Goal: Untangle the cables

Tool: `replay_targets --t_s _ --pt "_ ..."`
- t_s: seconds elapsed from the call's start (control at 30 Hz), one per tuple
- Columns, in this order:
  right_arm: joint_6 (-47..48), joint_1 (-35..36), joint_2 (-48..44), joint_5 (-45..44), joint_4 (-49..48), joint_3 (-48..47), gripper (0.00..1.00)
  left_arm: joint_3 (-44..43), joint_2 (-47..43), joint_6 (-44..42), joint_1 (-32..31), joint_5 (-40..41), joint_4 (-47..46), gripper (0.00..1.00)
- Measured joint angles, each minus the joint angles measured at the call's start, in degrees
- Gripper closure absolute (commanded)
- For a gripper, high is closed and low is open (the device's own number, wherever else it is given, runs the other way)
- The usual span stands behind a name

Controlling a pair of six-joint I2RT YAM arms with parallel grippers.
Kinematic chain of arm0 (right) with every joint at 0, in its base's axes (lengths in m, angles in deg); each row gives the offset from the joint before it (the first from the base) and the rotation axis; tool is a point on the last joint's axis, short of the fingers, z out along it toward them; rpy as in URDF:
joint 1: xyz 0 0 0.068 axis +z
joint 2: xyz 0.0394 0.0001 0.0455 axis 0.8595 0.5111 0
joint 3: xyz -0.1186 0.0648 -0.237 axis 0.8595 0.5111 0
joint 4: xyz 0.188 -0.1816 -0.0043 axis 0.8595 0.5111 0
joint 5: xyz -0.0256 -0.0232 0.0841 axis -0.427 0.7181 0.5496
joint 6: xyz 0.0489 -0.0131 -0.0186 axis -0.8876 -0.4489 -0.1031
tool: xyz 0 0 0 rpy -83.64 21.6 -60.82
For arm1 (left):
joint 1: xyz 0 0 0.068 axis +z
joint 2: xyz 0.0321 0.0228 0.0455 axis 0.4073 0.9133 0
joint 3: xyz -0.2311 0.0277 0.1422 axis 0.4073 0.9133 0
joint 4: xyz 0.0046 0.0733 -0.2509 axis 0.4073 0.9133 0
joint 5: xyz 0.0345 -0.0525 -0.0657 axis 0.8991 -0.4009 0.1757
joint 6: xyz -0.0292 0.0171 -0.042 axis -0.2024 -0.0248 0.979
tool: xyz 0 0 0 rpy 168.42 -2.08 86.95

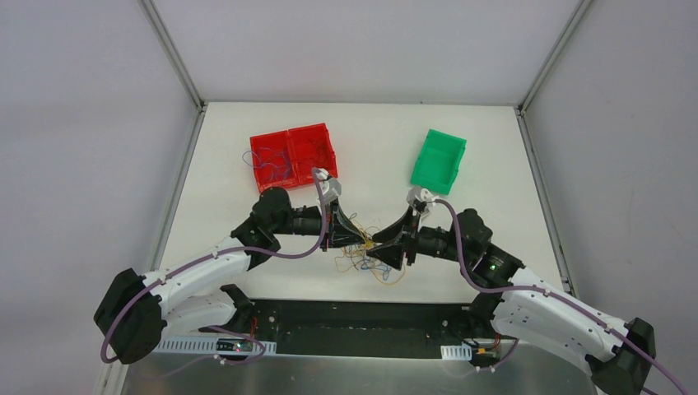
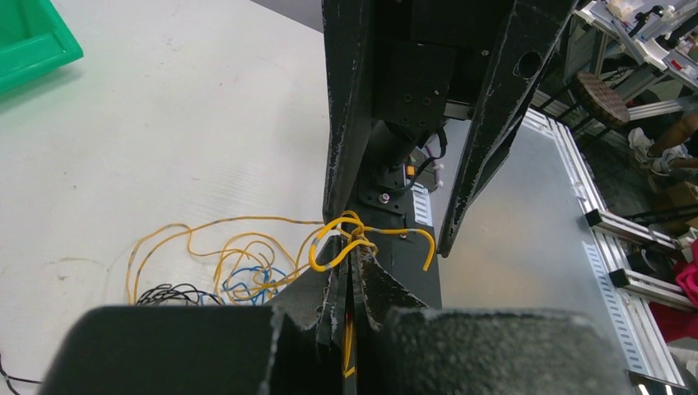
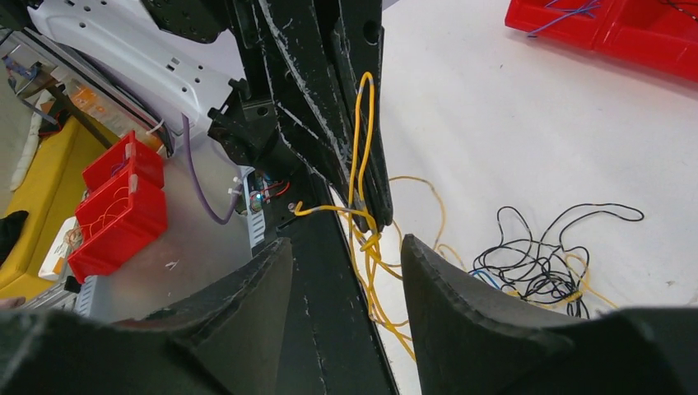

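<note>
A thin yellow wire (image 2: 247, 220) is pinched by the left claw (image 2: 350, 276) (right claw (image 3: 346, 280) spread). The knot (image 2: 354, 236) at its tips could be tightened by pulling.

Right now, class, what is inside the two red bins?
Loose thin wires: blue ones in the left red bin, darker ones in the right red bin. The left arm's wrist hides its near corner.

Top view: cables (image 1: 366, 265) too fine to count or trace strand by strand. Left gripper (image 1: 368, 238) and right gripper (image 1: 381, 247) cover the pile's upper part.
Left wrist: green bin (image 2: 29, 37) cut by frame corner. Black strands vanish under the gripper body.
Right wrist: red bins (image 3: 625, 33) cropped at top edge.
</note>
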Motion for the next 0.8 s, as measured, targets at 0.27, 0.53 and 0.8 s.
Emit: replay_targets --t_s 0.27,0.53,0.8 --pt "0.2 0.1 -0.5 0.9 0.0 0.0 0.62 0.0 -2.0 -0.3 0.0 0.5 0.5 1.0" --pt "0.2 0.1 0.2 0.8 0.1 0.0 0.84 0.0 -3.1 -0.6 0.0 0.7 0.6 1.0" --pt "0.2 0.1 -0.3 -1.5 0.2 0.0 1.0 0.0 -3.1 -0.7 0.0 1.9 1.3 1.0"
